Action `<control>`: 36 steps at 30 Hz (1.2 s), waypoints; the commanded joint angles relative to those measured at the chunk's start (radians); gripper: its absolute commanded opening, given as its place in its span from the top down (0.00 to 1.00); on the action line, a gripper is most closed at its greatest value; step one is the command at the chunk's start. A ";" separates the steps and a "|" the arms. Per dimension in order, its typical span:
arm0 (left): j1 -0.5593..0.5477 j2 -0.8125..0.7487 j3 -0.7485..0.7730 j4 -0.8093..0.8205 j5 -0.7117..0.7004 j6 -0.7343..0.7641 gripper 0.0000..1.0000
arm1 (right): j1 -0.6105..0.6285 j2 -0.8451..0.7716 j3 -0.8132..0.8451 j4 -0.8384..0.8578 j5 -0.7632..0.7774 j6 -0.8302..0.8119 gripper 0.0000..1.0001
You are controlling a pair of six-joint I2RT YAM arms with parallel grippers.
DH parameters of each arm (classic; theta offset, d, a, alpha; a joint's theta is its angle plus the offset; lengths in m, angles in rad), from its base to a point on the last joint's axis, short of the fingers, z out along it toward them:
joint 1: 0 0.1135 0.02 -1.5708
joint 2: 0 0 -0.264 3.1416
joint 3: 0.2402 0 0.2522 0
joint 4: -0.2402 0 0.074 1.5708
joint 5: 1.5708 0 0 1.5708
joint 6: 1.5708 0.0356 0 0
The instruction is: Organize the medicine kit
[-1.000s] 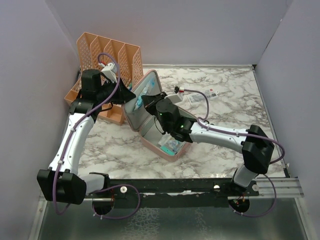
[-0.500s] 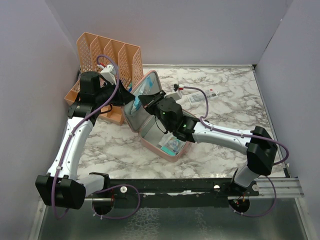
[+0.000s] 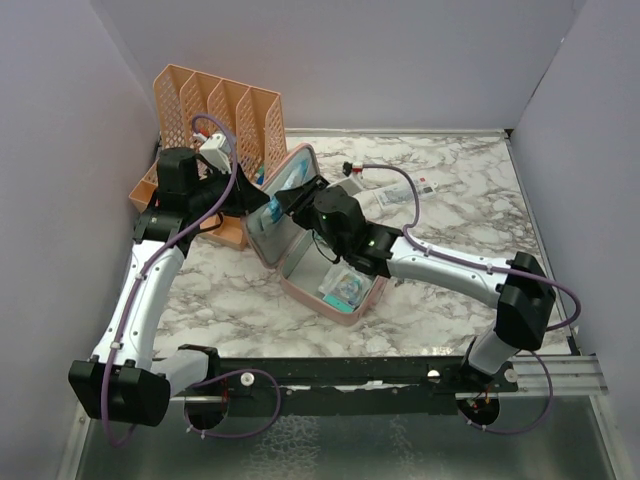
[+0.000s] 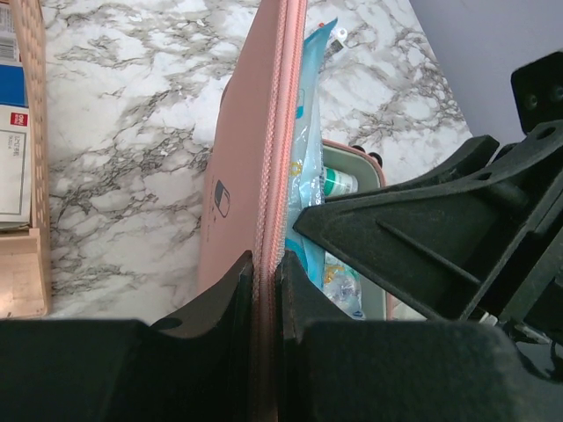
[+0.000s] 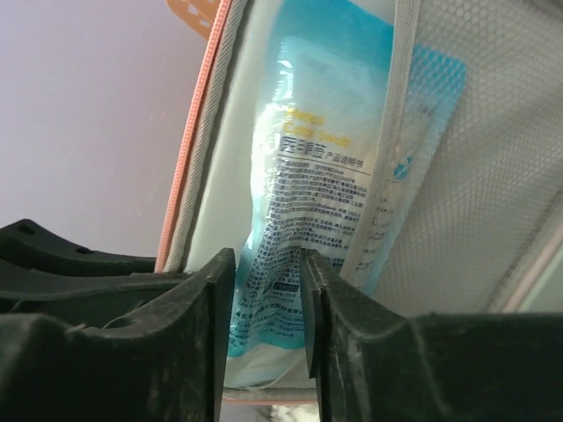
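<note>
Status: partly done. The pink square soft-shell zip case [image 4: 233,167] sits open on the marble-pattern table [image 3: 460,215] with its lid upright. The left gripper [image 4: 266,272] is pressed together on the lid's zip edge.

The right gripper [image 5: 266,264] is up at the lid's inner face, fingers parted. A glossy blue-and-white printed sachet [image 5: 308,167] shows in the gap just ahead of them and doesn't look clamped. One side of it is tucked under the grey elastic-edged mesh pocket [image 5: 493,176], so I'd call that item stowed or nearly.

Below the right gripper, the base already holds a few small crinkly packets [image 3: 342,290].

Left to do, my read: the flat pale packets [image 3: 400,195] loose on the table beyond the right gripper, then shut and zip.

Case: matte pink shell, rounded corners, pale grey-green lining, toothed zip.
</note>
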 commanded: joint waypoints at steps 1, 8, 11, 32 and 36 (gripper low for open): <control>-0.004 -0.036 -0.016 -0.009 0.011 0.009 1.00 | -0.029 -0.020 0.045 -0.084 -0.073 -0.120 0.62; -0.005 -0.049 -0.007 -0.009 0.013 0.014 1.00 | -0.043 -0.060 0.068 -0.103 -0.103 -0.268 0.50; -0.004 -0.045 -0.005 -0.010 0.003 0.019 1.00 | -0.050 -0.074 0.068 -0.100 -0.130 -0.327 0.50; -0.004 -0.018 0.038 -0.010 -0.011 0.040 1.00 | -0.053 0.105 0.285 -0.359 -0.442 -0.817 0.95; -0.004 -0.016 0.038 -0.008 -0.016 0.040 1.00 | -0.053 0.066 0.199 -0.350 -0.534 -0.836 0.95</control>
